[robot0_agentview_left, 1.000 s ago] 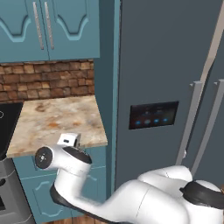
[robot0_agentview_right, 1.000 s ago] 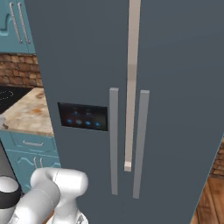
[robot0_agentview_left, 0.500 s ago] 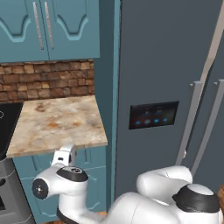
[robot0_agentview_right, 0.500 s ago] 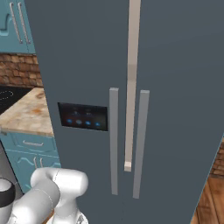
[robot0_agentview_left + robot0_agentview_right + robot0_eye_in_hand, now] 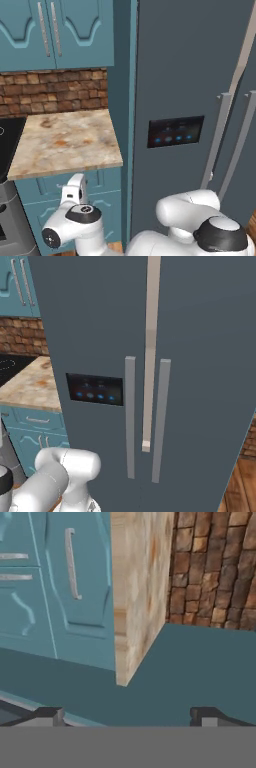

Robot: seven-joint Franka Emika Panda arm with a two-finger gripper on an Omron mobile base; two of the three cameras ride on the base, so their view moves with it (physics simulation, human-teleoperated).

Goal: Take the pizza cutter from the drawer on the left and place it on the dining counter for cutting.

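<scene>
Where the hand view rolls onto its side, you read the kitchen turned about a quarter turn: the drawer (image 5: 87,572) appears as a tall teal panel at upper left, and its slim silver bar handle (image 5: 72,562) runs up and down the picture. The drawer front sits flush with the cabinet face, so it is shut and its inside is hidden from you. Just left of it in this view lie the teal cabinet doors (image 5: 20,612), their own handles lying crosswise.

The gripper (image 5: 127,716) stands wide, its two dark fingertips (image 5: 50,714) far apart at the bottom of the hand view with nothing between them. It is near the drawer front but clear of it, and the flat teal cabinet side (image 5: 200,667) panel spreads ahead of it.

Right of the drawer in the hand view you see the edge of the marbled counter slab (image 5: 140,587), and beyond that the brick backsplash (image 5: 215,567).

From the left base view, the slab lies between the black cooktop (image 5: 7,140) and the grey refrigerator (image 5: 190,65), with teal wall cabinets (image 5: 55,30) above. The white arm (image 5: 80,225) reaches low in front of the cabinets under the slab. The refrigerator carries a dark dispenser panel (image 5: 95,389) and two upright grey door handles (image 5: 130,416).
</scene>
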